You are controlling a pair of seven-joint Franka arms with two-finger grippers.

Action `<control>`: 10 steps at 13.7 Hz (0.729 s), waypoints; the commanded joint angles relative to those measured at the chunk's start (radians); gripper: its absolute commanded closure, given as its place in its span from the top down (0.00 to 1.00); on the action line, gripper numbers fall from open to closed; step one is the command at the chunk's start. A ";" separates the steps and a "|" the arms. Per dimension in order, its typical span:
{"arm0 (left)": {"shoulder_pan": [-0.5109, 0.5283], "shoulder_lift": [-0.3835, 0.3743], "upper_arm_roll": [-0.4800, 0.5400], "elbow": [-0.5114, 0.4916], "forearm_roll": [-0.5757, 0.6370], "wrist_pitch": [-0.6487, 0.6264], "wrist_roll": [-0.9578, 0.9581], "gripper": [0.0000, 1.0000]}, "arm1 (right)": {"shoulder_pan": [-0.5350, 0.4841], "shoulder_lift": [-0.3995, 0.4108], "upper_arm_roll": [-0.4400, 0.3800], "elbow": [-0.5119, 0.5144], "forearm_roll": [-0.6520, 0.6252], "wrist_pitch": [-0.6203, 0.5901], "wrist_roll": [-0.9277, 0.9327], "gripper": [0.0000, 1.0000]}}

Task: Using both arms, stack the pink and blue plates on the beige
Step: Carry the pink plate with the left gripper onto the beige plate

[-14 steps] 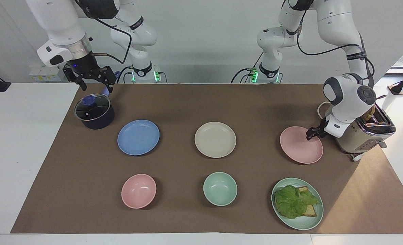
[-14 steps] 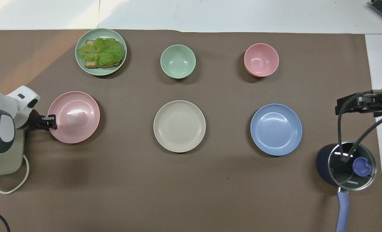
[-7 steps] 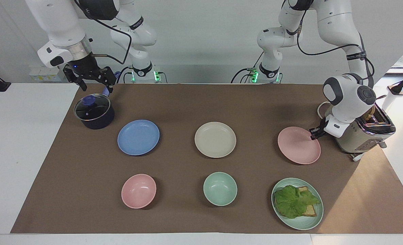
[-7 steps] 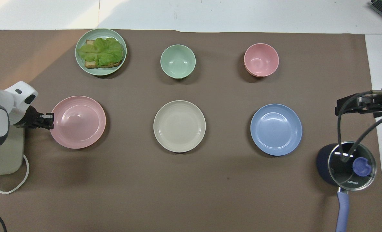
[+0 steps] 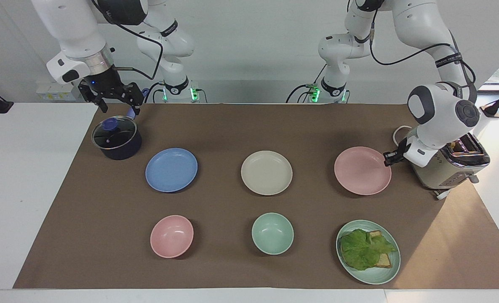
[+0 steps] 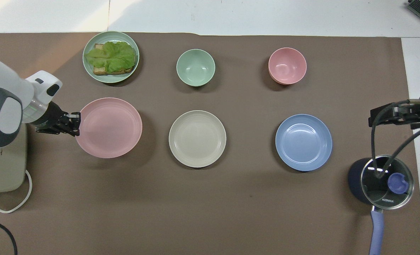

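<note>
**Left hand lifts the pink plate**

The left hand (image 5: 390, 159) is closed on the rim of the pink plate (image 5: 362, 170) and holds it above the tabletop (image 5: 232, 126), beside the beige plate (image 5: 266, 172). The blue plate (image 5: 171, 169) lies flat. The right hand (image 5: 113, 97) waits open, high up beside the pot (image 5: 116, 139).
</note>
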 commanded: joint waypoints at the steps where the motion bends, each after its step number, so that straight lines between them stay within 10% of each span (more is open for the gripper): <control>1: -0.101 -0.015 -0.004 0.016 -0.033 -0.032 -0.164 0.00 | -0.010 -0.022 0.002 -0.025 -0.001 0.009 -0.004 1.00; 10: -0.347 -0.027 -0.006 -0.104 -0.111 0.208 -0.280 0.00 | -0.022 -0.022 0.000 -0.027 -0.001 0.009 -0.005 1.00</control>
